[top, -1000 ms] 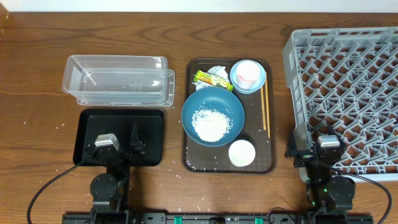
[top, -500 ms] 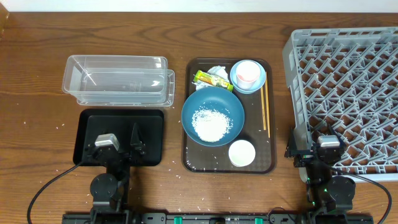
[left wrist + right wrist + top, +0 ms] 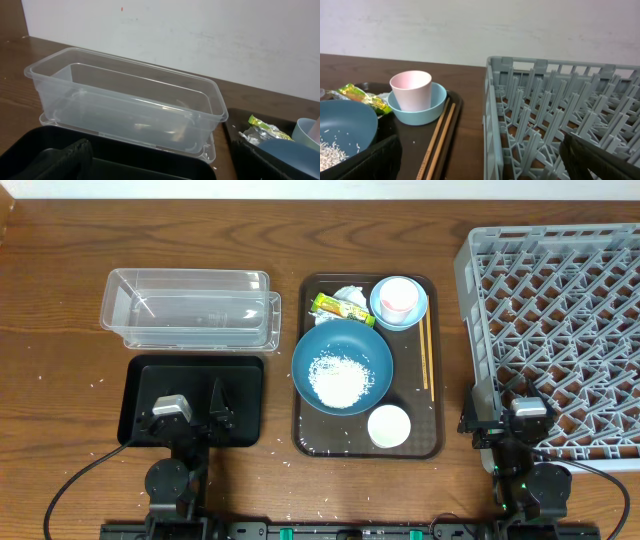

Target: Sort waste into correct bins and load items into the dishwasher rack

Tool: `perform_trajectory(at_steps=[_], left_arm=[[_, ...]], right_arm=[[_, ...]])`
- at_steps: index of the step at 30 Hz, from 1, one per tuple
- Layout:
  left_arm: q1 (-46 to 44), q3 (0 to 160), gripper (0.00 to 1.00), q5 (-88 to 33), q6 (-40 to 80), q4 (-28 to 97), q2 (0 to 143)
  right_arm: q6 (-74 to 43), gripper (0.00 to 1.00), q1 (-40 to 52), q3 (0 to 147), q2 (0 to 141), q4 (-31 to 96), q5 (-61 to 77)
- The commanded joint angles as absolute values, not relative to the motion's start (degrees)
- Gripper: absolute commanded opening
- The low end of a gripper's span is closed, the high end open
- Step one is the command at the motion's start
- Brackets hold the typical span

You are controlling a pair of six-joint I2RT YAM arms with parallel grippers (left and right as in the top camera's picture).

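Both arms sit at the near edge of the tabletop (image 3: 60, 280) with their fingers spread wide and nothing between them: the left gripper (image 3: 190, 414) hangs over the near half of the shallow black tray (image 3: 140, 380), and the right gripper (image 3: 508, 422) hangs at the near-left corner of the grey dishwasher rack (image 3: 560, 310), which fills the right side of the tabletop. The clear plastic tub (image 3: 190, 310) lies just beyond the black tray on the left side, toward the far edge. A dark brown serving tray (image 3: 303, 435) sits mid-table and carries everything else. The dark-blue bowl (image 3: 345, 345) rests in its middle with white rice (image 3: 338, 378) heaped inside. The white cup (image 3: 389, 426) stands at the tray's near-right corner. The light-blue bowl (image 3: 380, 308) sits at its far-right corner with the pink cup (image 3: 398, 298) upright inside it. The chopsticks (image 3: 428, 355) lie side by side along the tray's right edge. The green-and-yellow wrapper (image 3: 340, 307) and the crumpled tissue (image 3: 350, 293) lie by the tray's far edge, just left of the light-blue bowl. Stray grains dot the tabletop near its front edge.
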State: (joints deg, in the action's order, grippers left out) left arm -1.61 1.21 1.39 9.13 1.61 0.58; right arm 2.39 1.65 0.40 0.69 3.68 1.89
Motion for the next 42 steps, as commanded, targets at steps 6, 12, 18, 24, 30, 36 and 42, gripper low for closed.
perform_trajectory(at_steps=[6, 12, 18, 24, 30, 36, 42], left_arm=[[-1.32, 0.23, 0.91, 1.52, 8.6, 4.08, 0.23], [-1.32, 0.23, 0.91, 1.52, 8.6, 4.08, 0.23], [-1.32, 0.23, 0.91, 1.52, 8.6, 4.08, 0.23], [-1.32, 0.23, 0.91, 1.52, 8.6, 4.08, 0.23], [-1.32, 0.23, 0.91, 1.52, 8.6, 4.08, 0.23], [-1.32, 0.23, 0.91, 1.52, 8.6, 4.08, 0.23], [-1.32, 0.23, 0.91, 1.52, 8.58, 4.08, 0.23]], right_arm=[[-23.92, 0.99, 2.24, 0.32, 0.32, -7.05, 33.78], [-42.76, 0.99, 2.22, 0.32, 0.32, -13.47, 42.76], [-52.69, 0.99, 2.22, 0.32, 0.32, -19.99, 34.17], [-54.74, 0.99, 2.22, 3.84, 1.52, -21.21, 24.62], [-43.27, 0.99, 2.22, 14.92, 13.3, -14.28, 26.72], [-28.8, 0.99, 2.28, 32.27, 34.83, -5.93, 34.13], [-17.89, 0.99, 2.9, 55.27, 56.03, 9.43, 34.98]])
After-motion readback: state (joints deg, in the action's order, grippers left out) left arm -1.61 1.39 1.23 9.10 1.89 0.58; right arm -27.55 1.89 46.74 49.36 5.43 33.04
